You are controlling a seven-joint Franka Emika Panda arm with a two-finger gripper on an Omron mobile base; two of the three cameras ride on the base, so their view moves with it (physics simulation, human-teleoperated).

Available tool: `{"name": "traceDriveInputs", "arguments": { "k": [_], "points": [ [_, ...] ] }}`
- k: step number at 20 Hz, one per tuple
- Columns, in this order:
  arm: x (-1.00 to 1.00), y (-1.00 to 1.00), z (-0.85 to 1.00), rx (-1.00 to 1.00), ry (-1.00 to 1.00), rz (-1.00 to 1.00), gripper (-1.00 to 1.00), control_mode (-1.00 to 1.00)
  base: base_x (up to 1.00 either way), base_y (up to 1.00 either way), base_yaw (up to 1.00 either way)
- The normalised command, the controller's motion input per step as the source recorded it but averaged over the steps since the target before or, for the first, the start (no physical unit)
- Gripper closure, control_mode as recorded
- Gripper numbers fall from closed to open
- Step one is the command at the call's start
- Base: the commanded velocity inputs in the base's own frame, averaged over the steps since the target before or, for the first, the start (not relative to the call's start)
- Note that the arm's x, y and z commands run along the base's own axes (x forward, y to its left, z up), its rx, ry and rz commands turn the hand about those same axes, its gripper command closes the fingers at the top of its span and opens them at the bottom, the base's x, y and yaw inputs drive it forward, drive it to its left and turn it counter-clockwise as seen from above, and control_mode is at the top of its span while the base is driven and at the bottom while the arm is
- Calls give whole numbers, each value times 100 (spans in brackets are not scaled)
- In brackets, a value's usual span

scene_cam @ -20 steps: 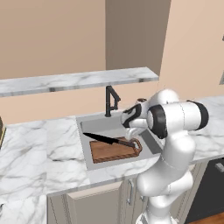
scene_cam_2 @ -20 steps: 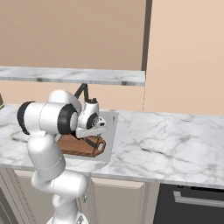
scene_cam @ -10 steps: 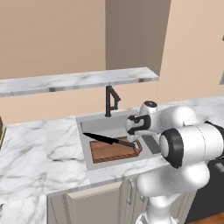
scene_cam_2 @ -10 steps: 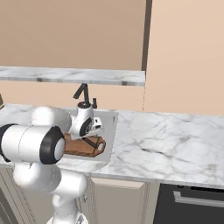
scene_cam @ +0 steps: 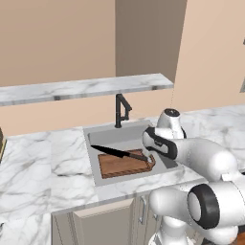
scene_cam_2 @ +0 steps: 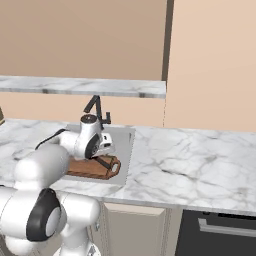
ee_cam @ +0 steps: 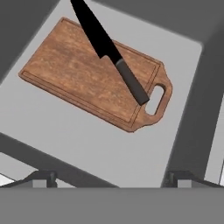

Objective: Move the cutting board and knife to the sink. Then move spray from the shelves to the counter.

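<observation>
Below the released tool [ee_cam: 112, 177], the knife [ee_cam: 109, 48] lies across the cutting board [ee_cam: 92, 74] in the sink [ee_cam: 192, 113].

– What's at the back?
– A plain tan wall [scene_cam: 57, 43] runs across the top of the left base view, with a darker brown panel [scene_cam: 143, 38] at upper centre.
– And lower down?
– A beige cabinet door [scene_cam: 103, 227] at the bottom, with a slim handle [scene_cam: 142, 216] just beside it. The right base view has a dark appliance [scene_cam_2: 220, 246] at lower right, with a pale bar [scene_cam_2: 227, 229] across its front.
– Anything at the left edge?
– A small brownish thing [scene_cam: 1, 143], cut off by the frame. I can't tell what it is.
</observation>
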Motion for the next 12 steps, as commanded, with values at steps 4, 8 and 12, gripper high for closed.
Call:
{"name": "traceDriveInputs", "arguments": {
  "k": [4, 8, 12],
  "points": [
    [-43, 0, 46, 0, 0, -6, -100, -100, 0, 0, 0],
    [-46, 3, 41, 0, 0, -15, -100, -100, 0, 0, 0],
    [-34, 2, 36, 0, 0, -20, -100, -100, 0, 0, 0]
  ]
}}
